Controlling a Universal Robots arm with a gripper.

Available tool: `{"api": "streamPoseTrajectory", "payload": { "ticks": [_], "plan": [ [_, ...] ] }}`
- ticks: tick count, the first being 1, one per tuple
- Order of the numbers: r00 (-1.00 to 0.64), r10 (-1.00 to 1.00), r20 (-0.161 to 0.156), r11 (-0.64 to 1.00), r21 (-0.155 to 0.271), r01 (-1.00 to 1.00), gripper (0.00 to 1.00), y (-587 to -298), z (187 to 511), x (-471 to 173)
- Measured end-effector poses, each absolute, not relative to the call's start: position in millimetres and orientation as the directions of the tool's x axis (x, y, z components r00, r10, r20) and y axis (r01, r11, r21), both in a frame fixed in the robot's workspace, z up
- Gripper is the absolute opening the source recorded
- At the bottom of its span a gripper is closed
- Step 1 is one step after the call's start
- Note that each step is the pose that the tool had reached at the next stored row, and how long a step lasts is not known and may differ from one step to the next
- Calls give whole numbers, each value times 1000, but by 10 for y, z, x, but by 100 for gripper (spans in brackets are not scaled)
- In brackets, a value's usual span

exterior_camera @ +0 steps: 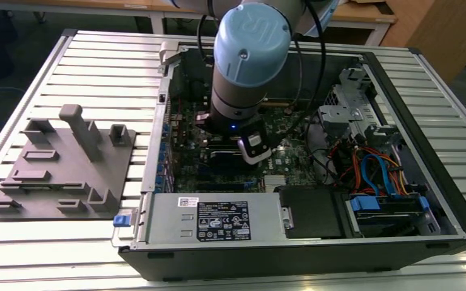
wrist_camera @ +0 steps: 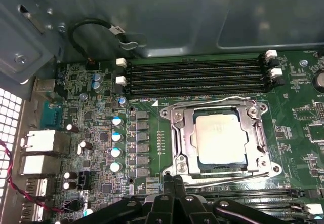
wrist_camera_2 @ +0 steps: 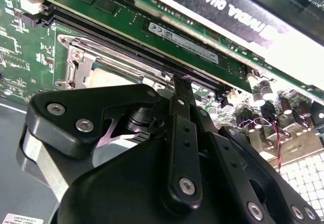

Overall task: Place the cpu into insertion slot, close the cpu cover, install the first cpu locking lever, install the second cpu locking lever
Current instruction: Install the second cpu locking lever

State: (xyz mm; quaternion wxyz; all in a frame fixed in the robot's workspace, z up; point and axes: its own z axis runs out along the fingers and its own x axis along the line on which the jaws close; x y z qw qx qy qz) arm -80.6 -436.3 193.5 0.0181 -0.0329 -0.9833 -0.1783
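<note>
1. In the first wrist view the cpu (wrist_camera: 220,136) lies flat in the insertion slot (wrist_camera: 178,150) on the green motherboard (wrist_camera: 96,133).
2. The cpu cover (wrist_camera: 221,108) is down around the chip, its silver frame bordering the tan top.
3. The gripper (wrist_camera: 173,182) sits just beside the socket's edge, its fingers (wrist_camera_2: 181,89) pressed together with nothing between them.
4. Four empty black memory slots (wrist_camera: 195,74) run along the socket's far side.
5. In the exterior view the arm (exterior_camera: 245,66) reaches into the open computer case (exterior_camera: 427,151) on the slatted surface (exterior_camera: 95,66), a grey fixture (exterior_camera: 63,163) toward the exterior view's left.
</note>
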Motion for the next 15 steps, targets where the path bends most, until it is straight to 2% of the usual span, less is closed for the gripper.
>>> {"api": "streamPoseTrajectory", "payload": {
  "ticks": [15],
  "plan": [
    [-997, 58, 47, 933, 353, 71, 10, -4323, 1884, -814]
  ]
}}
